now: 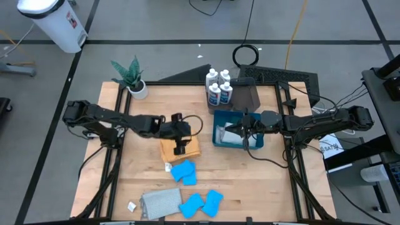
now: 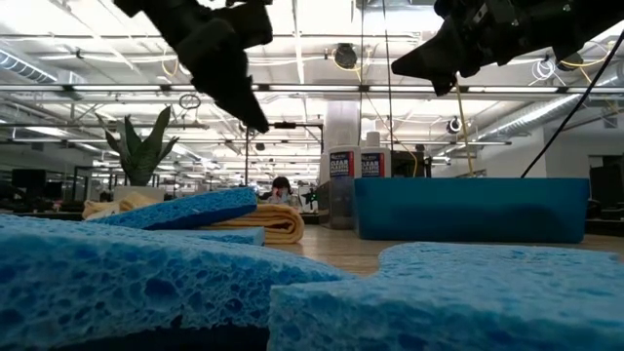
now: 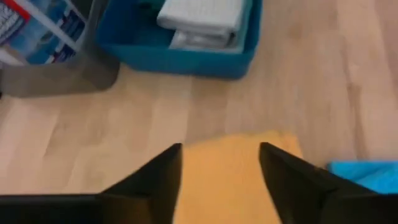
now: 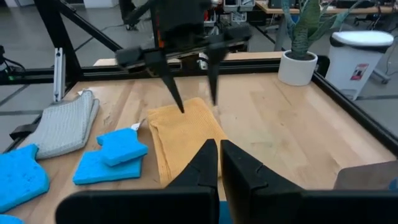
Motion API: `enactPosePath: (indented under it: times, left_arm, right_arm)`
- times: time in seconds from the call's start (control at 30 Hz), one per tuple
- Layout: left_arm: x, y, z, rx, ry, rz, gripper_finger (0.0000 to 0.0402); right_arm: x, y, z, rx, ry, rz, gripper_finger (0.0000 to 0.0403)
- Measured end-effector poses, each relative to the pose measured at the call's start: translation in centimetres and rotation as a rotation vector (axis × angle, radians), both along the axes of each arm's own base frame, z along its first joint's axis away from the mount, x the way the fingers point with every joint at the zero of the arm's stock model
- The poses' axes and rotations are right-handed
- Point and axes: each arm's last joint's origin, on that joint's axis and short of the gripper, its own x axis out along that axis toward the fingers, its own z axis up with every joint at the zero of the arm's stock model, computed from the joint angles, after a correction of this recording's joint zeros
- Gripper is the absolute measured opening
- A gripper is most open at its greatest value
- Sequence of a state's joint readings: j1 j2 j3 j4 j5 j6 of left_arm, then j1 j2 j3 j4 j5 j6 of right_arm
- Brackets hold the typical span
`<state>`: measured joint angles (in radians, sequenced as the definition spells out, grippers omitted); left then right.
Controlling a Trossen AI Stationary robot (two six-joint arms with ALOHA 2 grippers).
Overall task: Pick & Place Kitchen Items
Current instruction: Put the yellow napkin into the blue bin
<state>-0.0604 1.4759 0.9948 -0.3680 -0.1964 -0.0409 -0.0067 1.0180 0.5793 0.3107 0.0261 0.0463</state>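
A folded orange cloth [image 1: 191, 150] lies flat on the wooden table, left of the blue bin [image 3: 186, 59]. My left gripper [image 4: 196, 104] hangs open above the cloth's far edge, its fingertips clear of it; the low view shows the gap. My right gripper [image 4: 219, 148] is shut and hovers level over the bin, holding nothing. A pale folded cloth [image 3: 199, 18] lies inside the bin. Several white bottles [image 1: 219, 87] stand at the table's far edge. Blue sponges [image 1: 184, 172] and a grey cloth [image 1: 159, 203] lie near the front edge.
A potted plant [image 1: 132, 78] stands at the far left corner. A dark grey tray [image 1: 247, 95] holds the bottles, behind the bin. More sponges [image 1: 203, 203] lie at the front. Bare wood [image 1: 250, 181] shows at the front right.
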Motion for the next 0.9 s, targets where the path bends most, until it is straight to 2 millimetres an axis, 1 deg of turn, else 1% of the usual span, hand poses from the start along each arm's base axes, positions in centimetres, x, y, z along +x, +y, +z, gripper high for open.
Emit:
enactPosePath:
  times: [0.07, 0.13, 0.2, 0.27, 0.37, 0.47, 0.57, 0.73, 0.83, 0.9]
  left_arm:
    - [0.3, 1.1, 0.3, 0.016, 0.04, -0.02, 0.0251]
    - [1.0, 2.0, 0.9, 0.024, 0.058, -0.098, 0.0275]
    - [1.9, 2.7, 1.0, 0.014, 0.095, -0.18, 0.029]
    - [3.2, 3.2, 1.2, 0.0, 0.108, -0.259, 0.0295]
    - [4.7, 3.9, 0.2, 0.007, 0.223, -0.384, 0.0289]
    - [6.2, 4.4, -1.7, 0.013, 0.326, -0.529, 0.0275]
    - [7.6, 4.7, -3.4, 0.034, 0.392, -0.627, 0.0262]
    - [9.5, 5.4, -4.9, 0.076, 0.457, -0.724, 0.025]
    - [10.2, 5.7, -5.4, 0.093, 0.463, -0.764, 0.0246]
    - [10.2, 6.0, -6.0, 0.093, 0.482, -0.782, 0.0246]
  right_arm:
    - [0.0, 0.0, 0.0, -0.017, 0.0, 0.004, 0.0004]
    - [0.0, 0.0, 0.0, -0.03, 0.0, 0.006, 0.0004]
    - [0.0, 0.0, 0.1, -0.035, -0.009, 0.007, 0.0004]
    - [0.0, 0.0, 0.1, -0.036, -0.01, 0.006, 0.0004]
    - [0.0, 0.0, 0.1, -0.037, -0.012, 0.006, 0.0004]
    - [0.0, 0.0, 0.1, -0.045, -0.007, 0.008, 0.0004]
    - [0.0, 0.0, 0.1, -0.058, -0.004, 0.011, 0.0004]
    - [0.0, 0.0, 0.0, -0.073, 0.005, 0.015, 0.0004]
    - [0.0, 0.0, 0.0, -0.091, 0.007, 0.017, 0.0004]
    - [0.0, -0.1, 0.0, -0.091, 0.008, 0.015, 0.0004]
